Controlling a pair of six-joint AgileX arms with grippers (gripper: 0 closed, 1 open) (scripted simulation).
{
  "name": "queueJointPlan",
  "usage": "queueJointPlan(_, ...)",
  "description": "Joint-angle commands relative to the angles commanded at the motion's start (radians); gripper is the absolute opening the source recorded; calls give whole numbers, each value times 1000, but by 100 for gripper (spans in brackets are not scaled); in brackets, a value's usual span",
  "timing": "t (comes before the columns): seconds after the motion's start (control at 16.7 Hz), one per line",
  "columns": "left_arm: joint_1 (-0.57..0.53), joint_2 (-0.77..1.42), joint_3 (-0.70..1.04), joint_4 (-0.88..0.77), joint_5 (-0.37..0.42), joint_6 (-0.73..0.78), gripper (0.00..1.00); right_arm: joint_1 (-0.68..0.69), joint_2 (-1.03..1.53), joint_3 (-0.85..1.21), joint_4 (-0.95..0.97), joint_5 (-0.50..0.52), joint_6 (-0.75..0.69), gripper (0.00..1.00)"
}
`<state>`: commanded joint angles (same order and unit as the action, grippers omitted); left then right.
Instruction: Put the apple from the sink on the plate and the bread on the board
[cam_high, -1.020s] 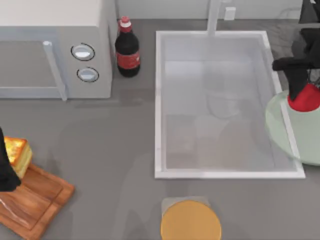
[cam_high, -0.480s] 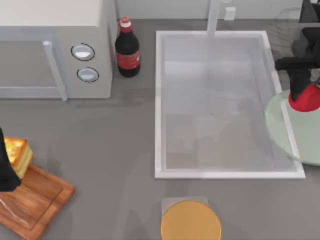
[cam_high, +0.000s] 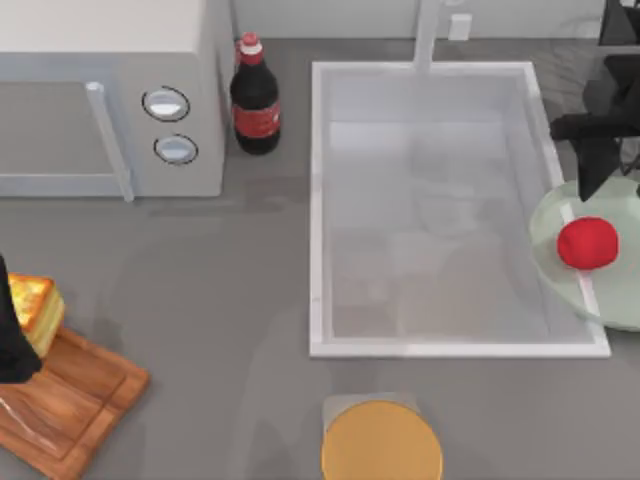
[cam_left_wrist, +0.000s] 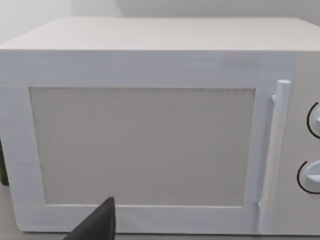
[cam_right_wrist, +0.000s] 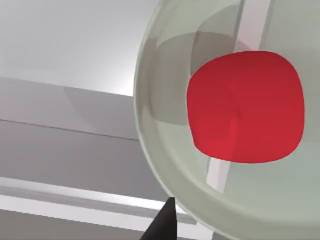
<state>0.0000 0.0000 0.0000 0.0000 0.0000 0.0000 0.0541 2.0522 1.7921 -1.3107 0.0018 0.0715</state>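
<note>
At the desk's near left corner, the board (cam_high: 62, 400) runs off the edge, carrying the bread (cam_high: 35, 308) at its far end. The left gripper (cam_high: 12, 340) stands just beside the bread, cut off by the frame; I cannot tell how its fingers are set. Its wrist view faces the microwave (cam_left_wrist: 145, 145). The sink (cam_high: 318, 210) lies mid-desk. At the right edge the apple (cam_high: 586, 243) rests on the plate (cam_high: 620, 290), which overlaps the sink's rim. The right gripper (cam_high: 592, 150) hangs beyond the apple, clear of it, fingers apart; its wrist view shows the apple (cam_right_wrist: 246, 106) free on the plate (cam_right_wrist: 165, 165).
</note>
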Motion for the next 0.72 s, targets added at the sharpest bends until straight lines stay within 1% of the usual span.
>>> queueJointPlan(0.12, 0, 0, 0, 0, 0, 0, 100, 0, 0, 0, 0, 0, 0, 98)
queueJointPlan(0.18, 0, 0, 0, 0, 0, 0, 100, 0, 0, 0, 0, 0, 0, 100)
queueJointPlan(0.6, 0, 0, 0, 0, 0, 0, 100, 0, 0, 0, 0, 0, 0, 100)
queueJointPlan(0.66, 0, 0, 0, 0, 0, 0, 100, 74, 19, 0, -1, -69, -54, 100)
queueJointPlan(0.72, 0, 0, 0, 0, 0, 0, 100, 74, 19, 0, -1, -69, -54, 100)
